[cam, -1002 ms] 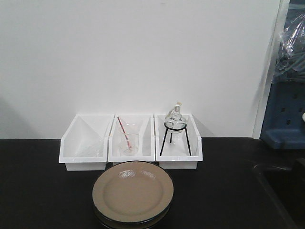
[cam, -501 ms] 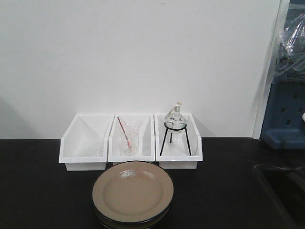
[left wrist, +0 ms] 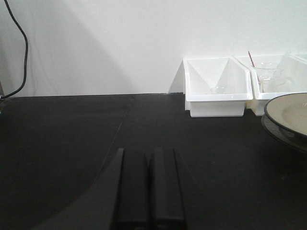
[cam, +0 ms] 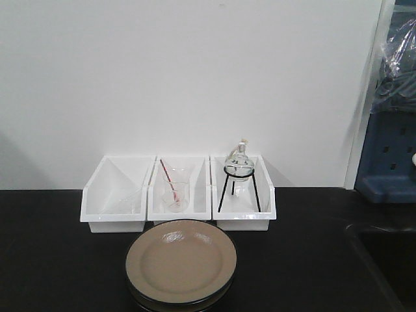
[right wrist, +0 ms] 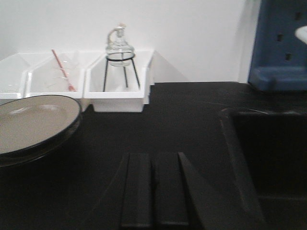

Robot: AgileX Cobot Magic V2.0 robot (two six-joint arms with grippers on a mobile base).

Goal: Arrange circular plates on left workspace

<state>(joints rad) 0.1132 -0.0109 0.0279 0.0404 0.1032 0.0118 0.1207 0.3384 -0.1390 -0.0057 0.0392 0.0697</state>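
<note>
- The circular plates (cam: pixel 181 262) sit stacked, apparently two, before the bins (cam: pixel 179 192), awaiting spreading leftward.
- My left gripper (left wrist: pixel 149 165) and right gripper (right wrist: pixel 154 170) hover closed, empty, above the surface (left wrist: pixel 57 139).

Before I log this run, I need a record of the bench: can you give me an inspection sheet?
Surface: matte black countertop, bare on the left.
Job's things: two beige plates, stacked in front of the bins.
Clutter: three white bins; beaker with red rod; flask on tripod.
Grippers: left pincer and right pincer shut, holding nothing, clear of the plates.
Cables: black cable on the far-left wall.
Surroundings: white wall; sink basin at right.
</note>
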